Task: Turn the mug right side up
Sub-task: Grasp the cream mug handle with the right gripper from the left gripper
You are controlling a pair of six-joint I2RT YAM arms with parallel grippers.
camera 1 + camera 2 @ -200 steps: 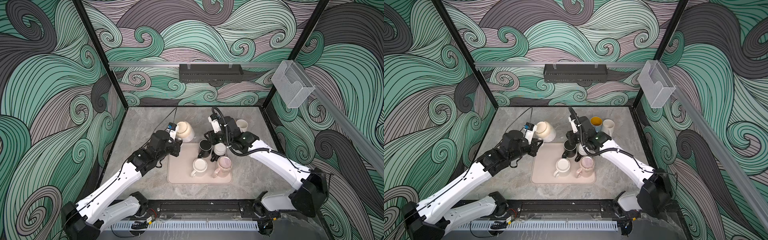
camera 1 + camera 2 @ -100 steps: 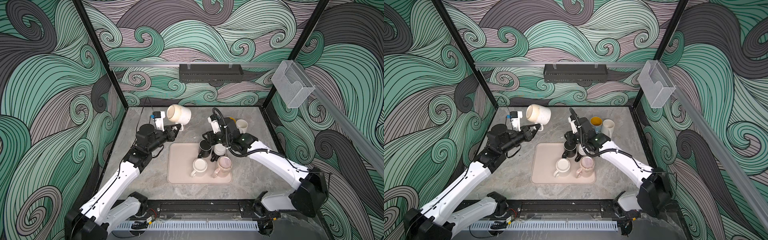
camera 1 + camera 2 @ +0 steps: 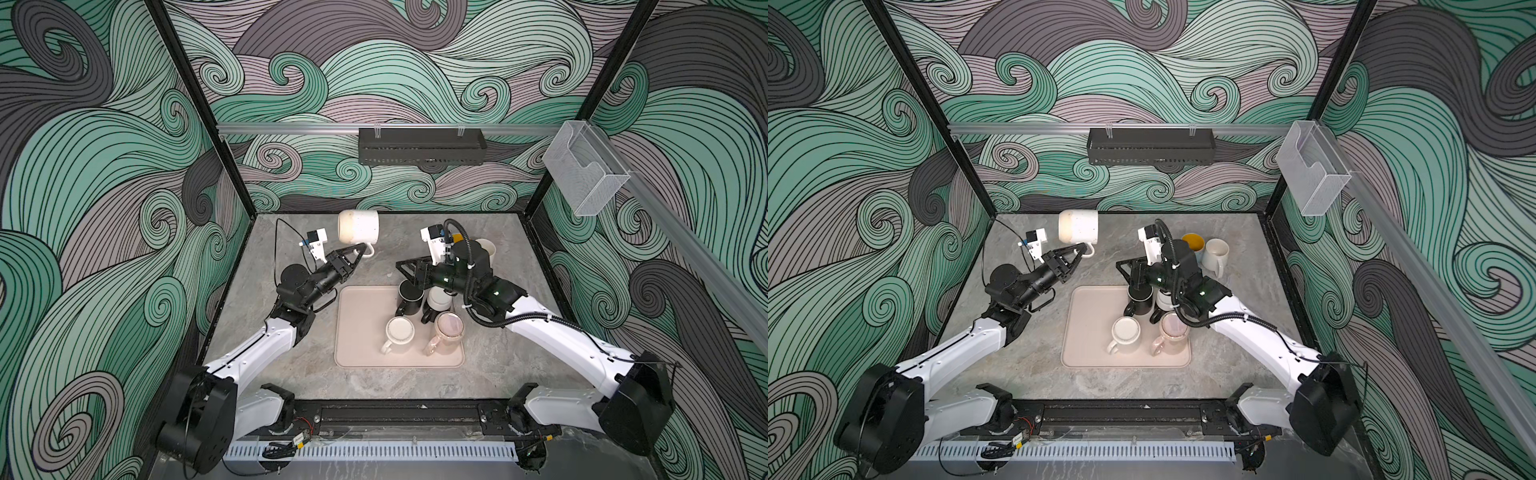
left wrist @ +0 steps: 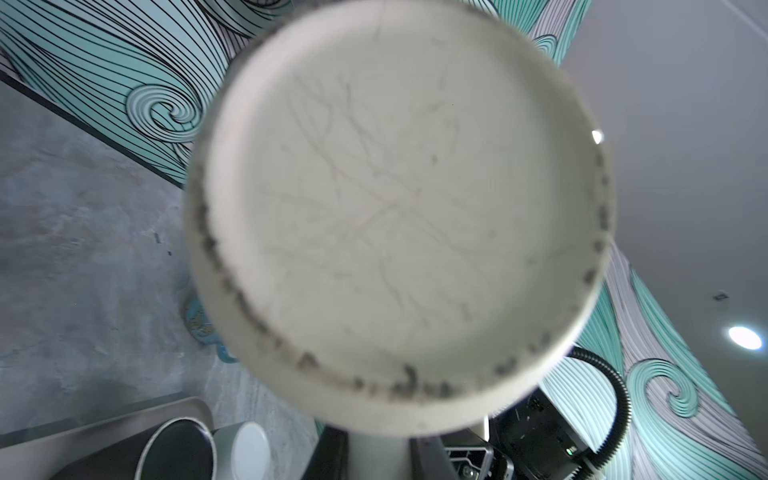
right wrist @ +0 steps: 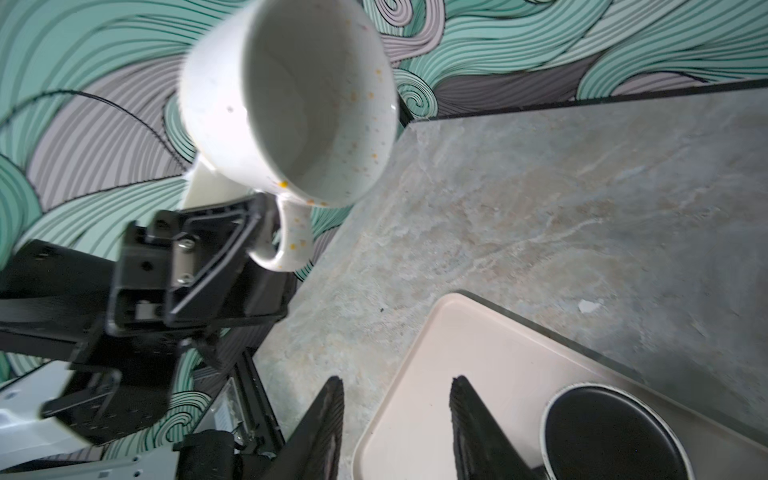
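grey stone tabletop (image 3: 316,374). noted mug (image 3: 358,226) sideways at 11 o'clock, clamped by handle (image 5: 297,237) in left gripper (image 3: 363,249); right gripper (image 5: 395,382) parted, empty. judged slick, breakable.

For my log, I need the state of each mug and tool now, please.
Speckled mug: in the air, lying sideways, held by its handle.
Left tool: shut on that handle.
Right tool: open, empty.
Black mug: on the tray, seemingly upside down.

Left wrist view blocked by blurred speckled mug (image 4: 399,216); black mug (image 5: 615,432) cut off at right wrist frame edge; in a top view, yellow mug (image 3: 456,237) mostly hidden behind right arm (image 3: 476,268)
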